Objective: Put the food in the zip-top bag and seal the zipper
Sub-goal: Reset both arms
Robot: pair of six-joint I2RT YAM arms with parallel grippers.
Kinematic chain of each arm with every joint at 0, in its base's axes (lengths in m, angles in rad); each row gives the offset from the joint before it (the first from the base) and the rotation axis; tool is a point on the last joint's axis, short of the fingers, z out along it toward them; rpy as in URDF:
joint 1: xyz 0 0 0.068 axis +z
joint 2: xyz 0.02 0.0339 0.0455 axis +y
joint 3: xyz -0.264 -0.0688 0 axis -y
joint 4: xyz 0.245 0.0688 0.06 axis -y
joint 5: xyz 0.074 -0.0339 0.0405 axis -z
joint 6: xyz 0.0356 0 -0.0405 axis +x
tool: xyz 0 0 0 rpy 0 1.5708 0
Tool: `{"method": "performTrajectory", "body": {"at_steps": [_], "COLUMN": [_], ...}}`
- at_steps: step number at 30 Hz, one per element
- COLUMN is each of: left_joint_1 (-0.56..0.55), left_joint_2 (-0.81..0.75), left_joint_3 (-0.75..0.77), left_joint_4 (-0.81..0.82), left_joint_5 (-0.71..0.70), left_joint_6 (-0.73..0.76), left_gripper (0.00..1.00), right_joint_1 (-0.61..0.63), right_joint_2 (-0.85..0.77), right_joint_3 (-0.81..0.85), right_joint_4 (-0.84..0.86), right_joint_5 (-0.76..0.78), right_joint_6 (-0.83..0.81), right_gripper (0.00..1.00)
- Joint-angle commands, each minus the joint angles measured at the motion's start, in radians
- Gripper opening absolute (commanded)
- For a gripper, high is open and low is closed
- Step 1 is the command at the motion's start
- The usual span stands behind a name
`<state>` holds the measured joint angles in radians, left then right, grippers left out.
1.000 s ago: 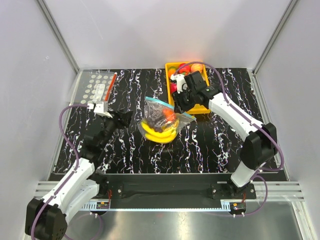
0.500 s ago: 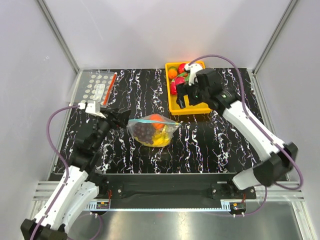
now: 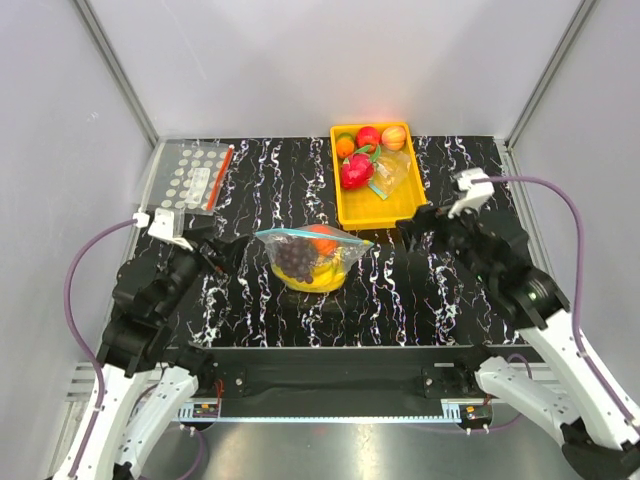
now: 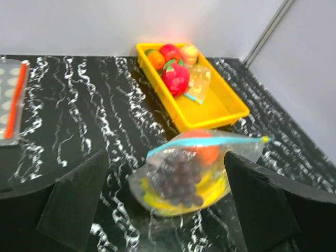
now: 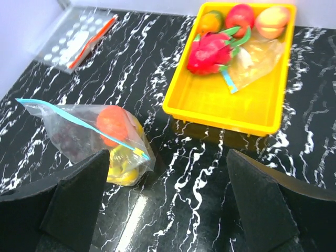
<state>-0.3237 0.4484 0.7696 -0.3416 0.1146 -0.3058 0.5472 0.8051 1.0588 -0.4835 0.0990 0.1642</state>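
Note:
The zip-top bag (image 3: pixel 310 258) lies on the table's middle, with dark grapes (image 3: pixel 293 260), a round orange-red fruit (image 3: pixel 322 240) and yellow bananas (image 3: pixel 315 278) inside it. I cannot pick out the lemon among the yellow. The teal zipper (image 3: pixel 300 232) runs along the bag's far edge as a single line. My left gripper (image 3: pixel 222 254) is open and empty, just left of the bag (image 4: pixel 189 176). My right gripper (image 3: pixel 414 228) is open and empty, apart from the bag (image 5: pixel 89 136) on its left. The zipper also shows in both wrist views, left (image 4: pixel 205 142) and right (image 5: pixel 79 123).
A yellow tray (image 3: pixel 365 208) stands at the back right, holding a red dragon fruit (image 3: pixel 355 172), several round fruits and a small clear bag (image 3: pixel 390 175). A white-dotted bag with a red strip (image 3: pixel 195 175) lies at the back left.
Both arms have risen higher over the table. The right gripper left the tray area. The bag has settled on the table with the fruits in it.

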Motion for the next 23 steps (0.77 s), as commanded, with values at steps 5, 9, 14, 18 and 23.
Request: {"method": "performTrajectory", "body": {"at_steps": [5, 9, 14, 18, 23], "left_joint_1": [-0.003, -0.003, -0.003, -0.003, -0.003], "left_joint_2": [-0.105, -0.204, -0.246, -0.238, -0.215], "left_joint_3": [-0.013, -0.091, -0.101, -0.096, -0.104], "left_joint_4": [-0.168, -0.142, -0.119, -0.125, -0.115], "left_joint_5": [-0.065, -0.078, -0.095, -0.069, -0.043], "left_joint_6": [0.135, 0.131, 0.152, 0.151, 0.148], "left_gripper": [0.99, 0.99, 0.99, 0.99, 0.99], "right_joint_1": [0.002, 0.002, 0.002, 0.002, 0.002], "right_joint_2": [-0.202, -0.262, -0.290, -0.285, -0.270], "right_joint_3": [-0.138, -0.177, -0.181, -0.175, -0.172], "right_joint_4": [0.016, 0.028, 0.022, 0.016, 0.011], "right_joint_5": [0.122, 0.120, 0.120, 0.123, 0.146], "right_joint_6": [0.047, 0.061, 0.061, 0.072, 0.077], "right_gripper": [1.00, 1.00, 1.00, 1.00, 1.00]}}
